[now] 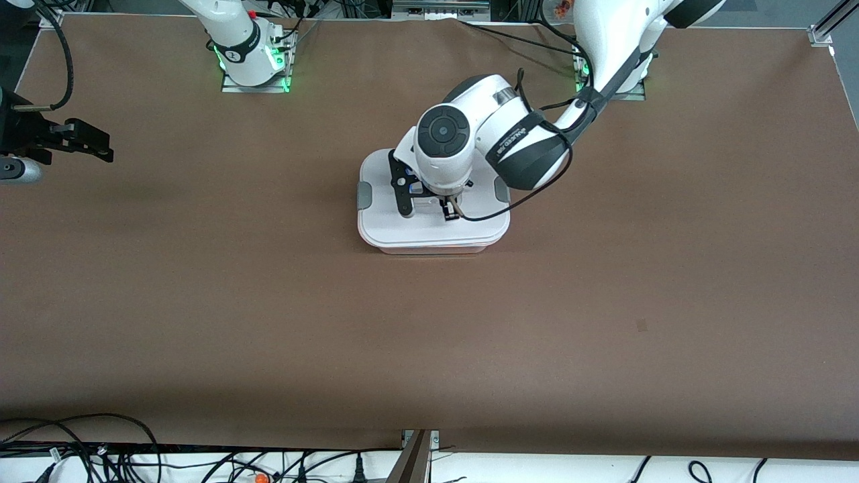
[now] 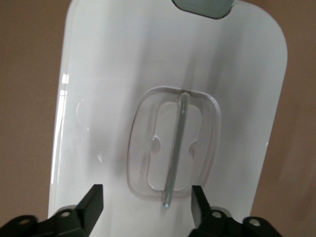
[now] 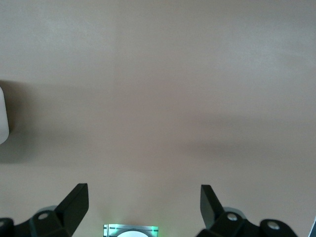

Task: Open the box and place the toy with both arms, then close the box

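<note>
The box sits mid-table, nearer my bases than the front camera, its lid on it. My left gripper hangs over the lid's centre handle, fingers spread apart, one on each side of the bar. My right gripper, also spread, waits over bare table at my right arm's end.

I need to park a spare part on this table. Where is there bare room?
The brown table is bare from the box down to the cables at the front camera's edge, and at both arms' ends. Crowded: over the box lid, where the left gripper hangs open. The right gripper waits open at its table end.
</note>
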`<action>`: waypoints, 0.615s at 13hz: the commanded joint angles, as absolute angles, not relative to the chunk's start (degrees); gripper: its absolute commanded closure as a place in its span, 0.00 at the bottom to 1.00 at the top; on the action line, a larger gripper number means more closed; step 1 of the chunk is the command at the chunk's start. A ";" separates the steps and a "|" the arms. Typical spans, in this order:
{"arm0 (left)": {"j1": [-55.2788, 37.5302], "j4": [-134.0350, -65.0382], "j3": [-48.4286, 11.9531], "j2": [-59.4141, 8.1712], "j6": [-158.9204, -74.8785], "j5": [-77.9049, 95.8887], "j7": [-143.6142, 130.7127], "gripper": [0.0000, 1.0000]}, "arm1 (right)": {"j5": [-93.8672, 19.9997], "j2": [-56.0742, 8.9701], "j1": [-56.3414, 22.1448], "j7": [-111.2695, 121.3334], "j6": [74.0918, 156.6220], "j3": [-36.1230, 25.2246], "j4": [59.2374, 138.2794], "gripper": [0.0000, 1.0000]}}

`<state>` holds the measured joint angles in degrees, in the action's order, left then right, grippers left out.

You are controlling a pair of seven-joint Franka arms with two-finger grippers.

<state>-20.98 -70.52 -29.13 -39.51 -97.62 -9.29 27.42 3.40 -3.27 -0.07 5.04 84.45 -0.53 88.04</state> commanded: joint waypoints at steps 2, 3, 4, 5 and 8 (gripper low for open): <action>-15.22 -70.75 -29.53 -31.23 -92.03 -5.72 22.70 0.00 | 3.52 -3.60 0.53 5.36 84.02 0.09 86.92 0.00; -13.55 -70.75 -29.44 -29.11 -89.41 -5.19 20.85 0.00 | 3.52 -3.60 0.53 5.36 84.02 0.09 86.84 0.00; -11.53 -70.75 -29.44 -26.83 -86.60 -5.19 18.31 0.00 | 3.52 -3.60 0.53 5.36 84.02 0.09 86.84 0.00; -9.34 -70.93 -29.44 -24.89 -84.75 -5.19 16.02 0.00 | 3.52 -3.60 0.53 5.36 84.11 0.09 86.84 0.00; -3.71 -71.54 -29.01 -18.39 -78.69 -6.06 6.19 0.00 | 3.51 -3.60 0.53 5.36 84.11 0.09 86.92 0.00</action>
